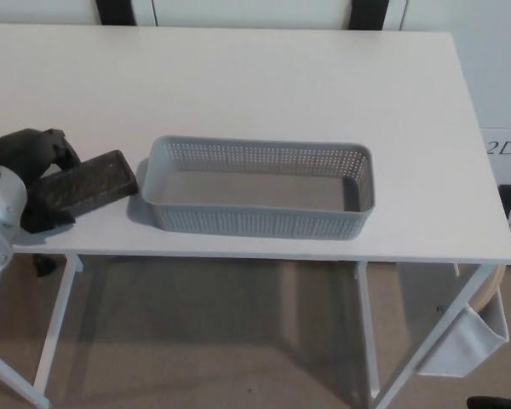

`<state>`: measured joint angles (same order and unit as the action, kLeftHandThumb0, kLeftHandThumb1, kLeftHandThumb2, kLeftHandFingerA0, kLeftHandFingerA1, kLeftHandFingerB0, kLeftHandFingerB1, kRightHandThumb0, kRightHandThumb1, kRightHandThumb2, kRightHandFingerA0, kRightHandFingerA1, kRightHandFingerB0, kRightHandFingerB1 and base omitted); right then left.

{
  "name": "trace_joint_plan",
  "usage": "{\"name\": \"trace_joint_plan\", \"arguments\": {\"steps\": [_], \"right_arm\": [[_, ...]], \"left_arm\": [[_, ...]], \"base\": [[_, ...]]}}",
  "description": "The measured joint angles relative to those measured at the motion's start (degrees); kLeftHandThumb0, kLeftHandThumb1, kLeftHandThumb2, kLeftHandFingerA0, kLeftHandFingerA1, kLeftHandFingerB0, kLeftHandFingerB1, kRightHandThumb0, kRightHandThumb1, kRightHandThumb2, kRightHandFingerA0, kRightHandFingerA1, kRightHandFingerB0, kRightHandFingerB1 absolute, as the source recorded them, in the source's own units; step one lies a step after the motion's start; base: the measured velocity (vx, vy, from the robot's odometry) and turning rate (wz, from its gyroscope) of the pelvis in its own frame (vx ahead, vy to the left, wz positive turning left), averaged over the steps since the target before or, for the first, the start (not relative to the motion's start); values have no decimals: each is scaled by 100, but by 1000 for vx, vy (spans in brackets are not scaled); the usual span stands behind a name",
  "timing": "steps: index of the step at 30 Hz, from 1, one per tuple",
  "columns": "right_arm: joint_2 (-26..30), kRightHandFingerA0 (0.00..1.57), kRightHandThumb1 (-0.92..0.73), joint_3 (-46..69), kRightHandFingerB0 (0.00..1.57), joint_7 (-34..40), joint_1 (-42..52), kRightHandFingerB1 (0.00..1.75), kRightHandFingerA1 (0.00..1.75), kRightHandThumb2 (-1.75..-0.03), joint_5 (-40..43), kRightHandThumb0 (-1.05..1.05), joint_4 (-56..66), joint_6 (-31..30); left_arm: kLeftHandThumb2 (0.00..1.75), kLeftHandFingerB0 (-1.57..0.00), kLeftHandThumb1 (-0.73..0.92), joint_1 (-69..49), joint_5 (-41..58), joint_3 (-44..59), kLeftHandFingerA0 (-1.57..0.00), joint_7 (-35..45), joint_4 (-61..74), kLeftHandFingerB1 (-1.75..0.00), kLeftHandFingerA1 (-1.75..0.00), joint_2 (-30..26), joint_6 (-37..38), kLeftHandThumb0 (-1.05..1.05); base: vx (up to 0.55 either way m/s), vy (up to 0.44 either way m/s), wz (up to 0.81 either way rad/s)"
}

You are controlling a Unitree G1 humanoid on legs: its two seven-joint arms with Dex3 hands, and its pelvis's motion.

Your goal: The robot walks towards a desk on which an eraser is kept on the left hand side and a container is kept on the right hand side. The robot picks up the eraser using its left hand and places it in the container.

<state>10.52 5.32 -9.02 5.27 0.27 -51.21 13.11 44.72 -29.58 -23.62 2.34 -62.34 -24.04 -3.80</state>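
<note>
A dark, flat eraser (92, 182) lies at the desk's left front, its right end close to the grey perforated container (255, 223). My left hand (27, 162) is shut on the eraser's left end, with fingers over its far edge and the thumb (44, 220) at its near edge. The eraser's left end is hidden under the hand. I cannot tell whether the eraser is off the desk. The container stands at the middle front of the desk with nothing inside. Only a dark tip of my right hand shows, at the bottom right corner.
The white desk (264, 85) ends close in front of the container. A grey fabric pouch (464, 341) hangs under its right end. A white cabinet (504, 128) stands to the right, and carpet shows below.
</note>
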Motion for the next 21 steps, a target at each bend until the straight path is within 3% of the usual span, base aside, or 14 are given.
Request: {"name": "trace_joint_plan", "arguments": {"steps": [3,6,8,12,17,21], "right_arm": [[9,78,-45,-22,52,3,-7,49,58,-53,-8,-24,4,-29],[35,78,-45,-42,51,20,-30,49,59,-53,-25,-23,1,-57],[50,78,-46,-43,52,21,-50,49,58,-53,-27,-23,1,-73],[58,77,-47,-49,52,31,-50,49,58,-53,-35,-22,33,-131],[66,77,-46,-53,52,29,-53,49,58,-53,-42,-23,60,-161],[102,78,-45,-54,51,21,-55,49,59,-53,-46,-24,60,-168]], "left_arm": [[67,-74,81,-62,70,164,-103,31,67,-84,-122,-22,42,-18],[65,-73,86,-162,207,513,-105,24,137,-85,-125,-24,99,-22],[65,-73,84,-268,350,815,-105,24,232,-74,-128,-23,139,-22],[67,-84,79,-389,646,1514,-106,-35,430,-81,-134,50,144,-25],[67,-78,83,-377,1046,2430,-103,-322,636,-92,-144,252,144,-26],[67,-81,82,-339,1286,2819,-104,-489,1089,-92,-144,401,138,-27]], "base": [[0,0,0],[0,0,0],[0,0,0],[0,0,0],[0,0,0],[0,0,0]]}}
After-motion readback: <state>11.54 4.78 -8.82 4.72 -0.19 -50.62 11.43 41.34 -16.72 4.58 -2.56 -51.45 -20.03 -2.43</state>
